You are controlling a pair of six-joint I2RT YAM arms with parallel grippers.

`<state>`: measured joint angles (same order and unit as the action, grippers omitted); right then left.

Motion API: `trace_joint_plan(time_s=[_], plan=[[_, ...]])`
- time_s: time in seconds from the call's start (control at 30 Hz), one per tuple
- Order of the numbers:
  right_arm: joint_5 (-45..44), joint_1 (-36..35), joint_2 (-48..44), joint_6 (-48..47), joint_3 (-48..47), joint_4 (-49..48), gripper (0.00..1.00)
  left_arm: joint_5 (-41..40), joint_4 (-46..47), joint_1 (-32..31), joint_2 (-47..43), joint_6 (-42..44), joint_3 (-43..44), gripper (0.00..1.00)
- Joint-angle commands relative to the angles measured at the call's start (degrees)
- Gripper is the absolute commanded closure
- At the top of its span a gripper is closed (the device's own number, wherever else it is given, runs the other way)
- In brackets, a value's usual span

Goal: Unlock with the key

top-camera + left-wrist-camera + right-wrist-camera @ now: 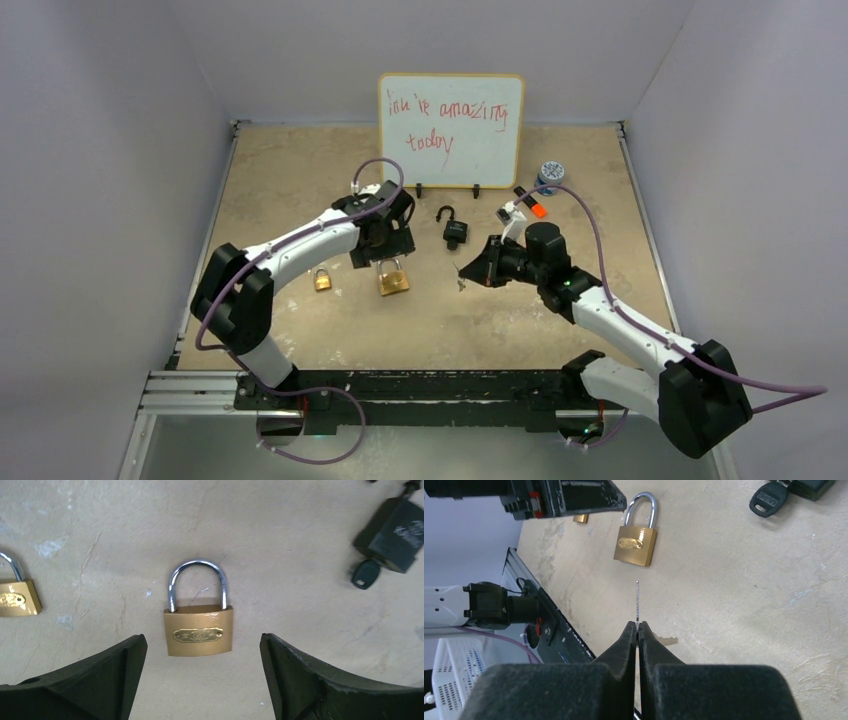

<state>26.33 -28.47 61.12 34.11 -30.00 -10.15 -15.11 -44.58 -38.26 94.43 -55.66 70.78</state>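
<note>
the right wrist view shows the key (637,602) blade, clenched in the right gripper (637,626), padlock (636,542) at 12 o'clock; left gripper (202,639) gapes, probably empty.

One camera sits high up behind the two arms, tipped down over the whole table (300,180) to the whiteboard (451,130) at the far end. The left wrist camera hangs close over the tabletop, looking almost straight down on the larger brass padlock (199,630). The right wrist camera rides low and near, looking slantwise across the surface at that same padlock, which all three views share.
</note>
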Motion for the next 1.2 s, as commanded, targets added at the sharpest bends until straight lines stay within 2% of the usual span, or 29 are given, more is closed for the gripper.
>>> trace_joint_plan(time_s=[0.0,0.1,0.27,0.47,0.83,1.07,1.17], plan=[[-2.83,0.14,-0.08,0.59,-2.17,1.51,1.0,-0.28,1.88,0.38,-1.7,-3.21,-3.98,0.13],[-4.05,0.16,-0.03,-0.24,-1.79,2.65,1.0,3.11,6.5,0.27,0.74,2.17,-4.11,0.13],[-4.36,0.12,1.01,0.63,-1.34,1.25,1.0,6.33,7.93,0.22,4.95,4.72,-3.37,0.13],[-2.55,0.17,2.59,-1.39,-2.12,2.95,1.0,4.84,6.07,0.18,6.45,1.38,-4.0,0.13],[-1.53,0.17,2.58,-2.49,-1.36,2.44,1.0,4.03,2.12,-0.94,9.53,0.53,-4.26,0.14],[-0.88,0.12,2.83,-2.2,-0.68,1.78,1.0,5.44,3.84,-1.27,10.77,-1.08,-4.6,0.23],[-1.21,0.15,2.53,-2.2,-0.51,1.8,1.0,6.33,4.59,-1.54,11.66,-2.11,-5.28,0.32]])
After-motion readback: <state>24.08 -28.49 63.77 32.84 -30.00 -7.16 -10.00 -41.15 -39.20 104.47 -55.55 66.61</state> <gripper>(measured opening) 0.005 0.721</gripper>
